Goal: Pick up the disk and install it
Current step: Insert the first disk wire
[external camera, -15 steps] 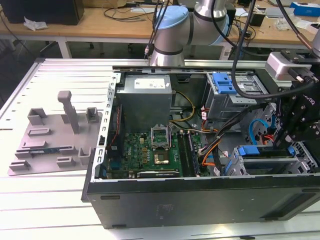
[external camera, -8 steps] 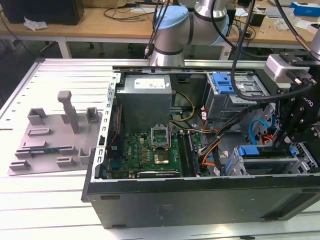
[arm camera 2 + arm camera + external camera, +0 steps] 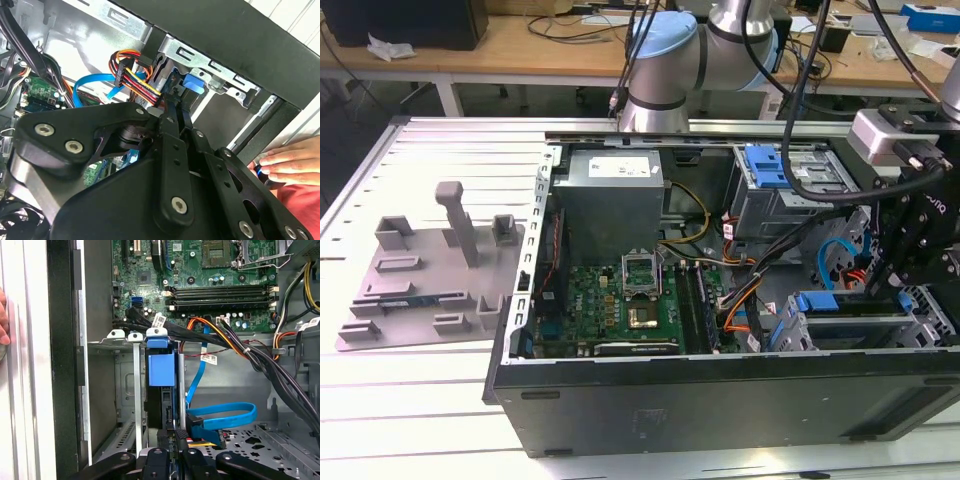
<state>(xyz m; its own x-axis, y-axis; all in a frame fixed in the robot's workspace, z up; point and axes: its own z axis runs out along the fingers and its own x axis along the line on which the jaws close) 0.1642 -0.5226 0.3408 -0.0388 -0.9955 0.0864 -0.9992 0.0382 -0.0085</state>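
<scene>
The exterior view looks down at a slant from farther off over the open computer case (image 3: pixel 720 400), while both wrist views peer close past the gripper (image 3: pixel 174 434) (image 3: pixel 176 112) into it, sharing the drive bay (image 3: pixel 116 338) (image 3: pixel 200 62) and blue cable (image 3: pixel 220 412) (image 3: pixel 82 92).

place: robotics lab | evidence: opened computer case (image 3: pixel 720 400) laid on slotted metal table (image 3: pixel 420 170) | cable-strewn wooden benches (image 3: pixel 520 45) seen behind the arm (image 3: pixel 665 60)

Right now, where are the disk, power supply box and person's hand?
disk (image 3: pixel 161 369): first wrist view, blue carrier front.
power supply box (image 3: pixel 610 215): exterior view, grey face.
person's hand (image 3: pixel 292 162): second wrist view, mid-hand.
</scene>
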